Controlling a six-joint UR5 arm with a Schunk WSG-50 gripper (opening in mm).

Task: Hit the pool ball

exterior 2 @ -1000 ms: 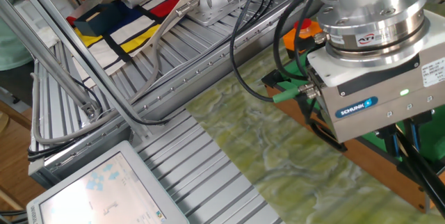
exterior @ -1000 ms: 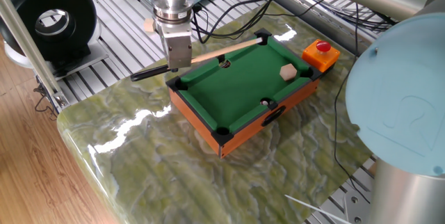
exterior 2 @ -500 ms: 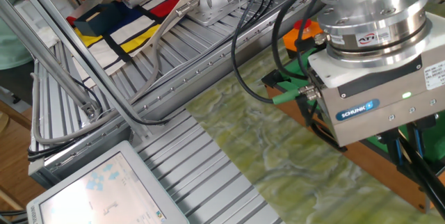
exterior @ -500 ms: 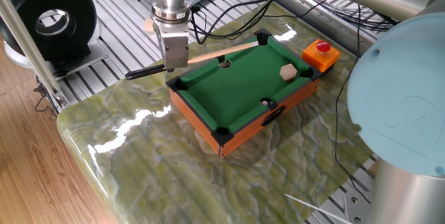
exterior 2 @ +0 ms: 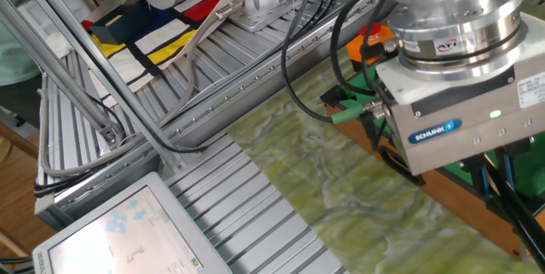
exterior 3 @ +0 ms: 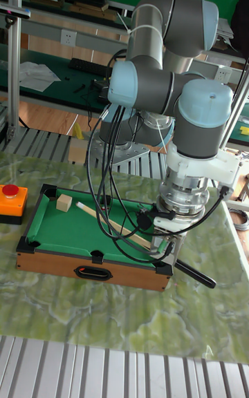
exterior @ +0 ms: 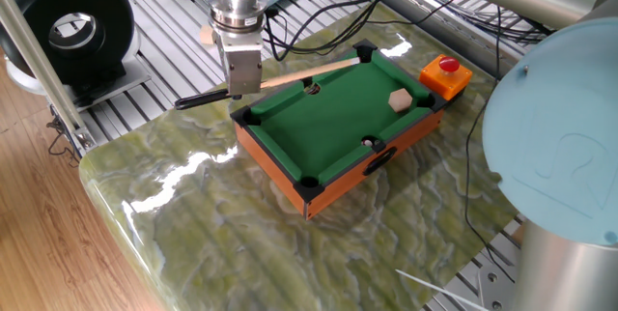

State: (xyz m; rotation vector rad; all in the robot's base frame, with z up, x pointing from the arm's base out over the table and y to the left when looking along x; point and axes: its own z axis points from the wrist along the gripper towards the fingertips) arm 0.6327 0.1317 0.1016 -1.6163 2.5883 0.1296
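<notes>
A small pool table (exterior: 290, 171) with green felt and an orange wooden frame stands on the marbled tabletop. My gripper (exterior: 241, 85) hangs over its left corner, shut on a cue stick (exterior: 299, 73). The cue's black butt sticks out to the left. Its pale shaft reaches over the felt toward the far side. In the tall fixed view the gripper (exterior 3: 163, 244) grips the cue (exterior 3: 111, 222) near the table's right corner. A dark speck with a white glint (exterior: 368, 142) sits by the near rail's middle pocket. It may be the pool ball, but it is too small to be sure.
A tan wooden cube (exterior: 399, 99) lies on the felt near the right end. An orange box with a red button (exterior: 445, 73) stands just beyond that end. Cables (exterior: 290, 21) trail over the slatted metal base behind the table. A black reel (exterior: 68, 26) is at the far left.
Over the first half second the gripper drew the cue slightly left, away from the table. Since then the gripper has shifted only slightly.
</notes>
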